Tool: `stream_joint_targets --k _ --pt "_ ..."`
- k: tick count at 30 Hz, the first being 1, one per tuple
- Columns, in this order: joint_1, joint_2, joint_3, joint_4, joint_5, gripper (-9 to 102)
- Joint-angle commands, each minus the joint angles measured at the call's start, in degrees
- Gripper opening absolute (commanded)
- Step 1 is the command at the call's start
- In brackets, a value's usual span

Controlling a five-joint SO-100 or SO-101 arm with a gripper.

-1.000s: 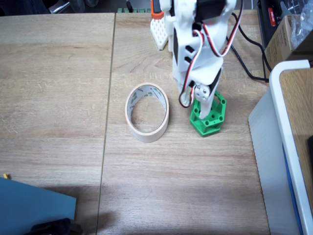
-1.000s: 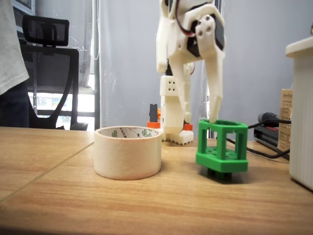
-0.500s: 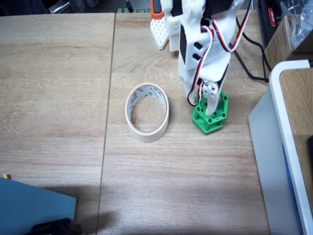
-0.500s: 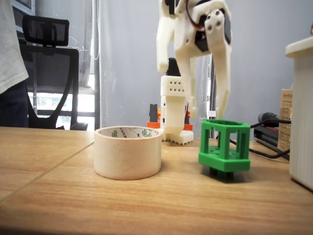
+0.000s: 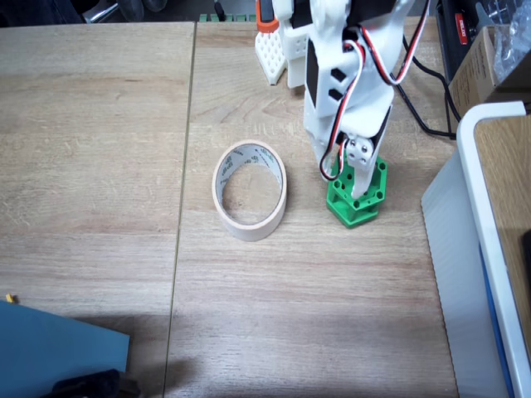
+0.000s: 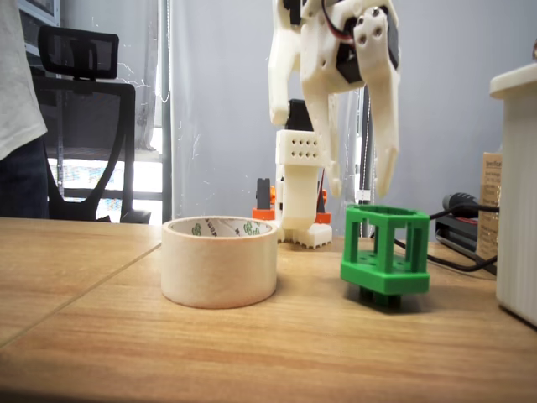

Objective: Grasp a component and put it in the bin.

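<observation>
The green component [image 5: 362,205] stands on the wooden table, just right of the bin, a beige tape ring [image 5: 249,201], in a fixed view from above. From the side, the component [image 6: 385,252] is a hexagonal cage with holes in its base, and the bin [image 6: 220,260] lies flat to its left. My white gripper [image 6: 361,193] hangs open directly over the component. Its fingertips [image 6: 387,186] stay a little above the green top rim, touching nothing. From above, the gripper [image 5: 348,184] covers part of the component.
A large white-edged box [image 5: 481,249] fills the right side, close to the component. Black cables [image 5: 419,108] run to the right of the arm. A blue sheet [image 5: 58,352] lies at the front left. A chair [image 6: 84,126] and a person's sleeve [image 6: 17,75] are at the left.
The gripper rose off the component's rim and shifted right, fingers now spread above it. The component slid slightly right a second ago and has stayed put since.
</observation>
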State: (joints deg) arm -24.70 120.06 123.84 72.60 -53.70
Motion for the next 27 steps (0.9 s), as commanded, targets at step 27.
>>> stream_joint_targets --k 27 --pt "0.09 -1.85 6.86 -0.88 0.09 17"
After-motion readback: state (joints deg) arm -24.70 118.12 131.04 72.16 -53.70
